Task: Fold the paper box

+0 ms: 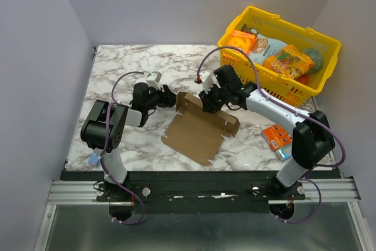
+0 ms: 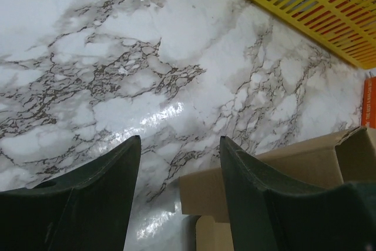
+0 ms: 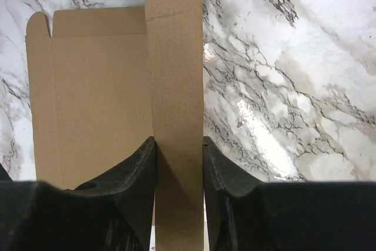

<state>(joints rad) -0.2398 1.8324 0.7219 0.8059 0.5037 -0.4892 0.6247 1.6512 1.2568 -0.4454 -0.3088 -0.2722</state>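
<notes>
The paper box [image 1: 197, 133] is a plain brown cardboard blank lying in the middle of the marble table, with its far long strip folded up. My right gripper [image 1: 210, 105] is shut on that upright strip [image 3: 175, 57]; in the right wrist view both fingers press its faces at the gripper [image 3: 179, 140], and the flat panel [image 3: 100, 86] lies to the left. My left gripper [image 1: 167, 99] sits just left of the box's raised end flap. In the left wrist view it [image 2: 180, 139] is open, and a corner of the box [image 2: 294, 166] shows beside its right finger, untouched.
A yellow basket [image 1: 276, 83] full of snack packets stands at the back right, and its wall [image 2: 317, 10] shows in the left wrist view. A small orange snack box lies by the right arm. A small blue item [image 1: 94, 158] rests near the left base.
</notes>
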